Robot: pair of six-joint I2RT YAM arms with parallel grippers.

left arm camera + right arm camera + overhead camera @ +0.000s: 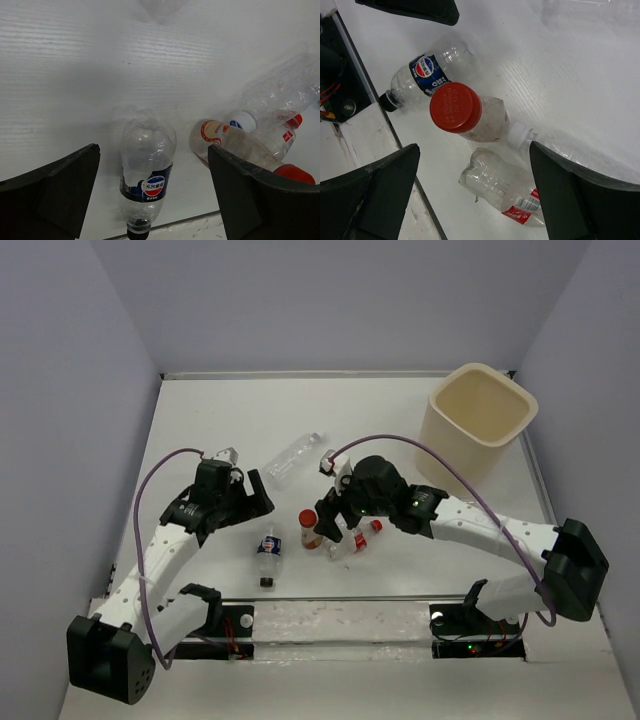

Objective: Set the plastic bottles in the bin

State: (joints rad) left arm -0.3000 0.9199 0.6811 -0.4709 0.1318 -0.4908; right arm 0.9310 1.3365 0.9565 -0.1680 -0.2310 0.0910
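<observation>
Your left hand and right hand are gaping wide, empty, over crinkly clear bottles resting on the white surface.

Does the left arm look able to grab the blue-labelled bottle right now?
Probably yes: the left pincer is open, the blue-labelled bottle lies bare just ahead of it, and the neighbouring bottles lie apart.
</observation>
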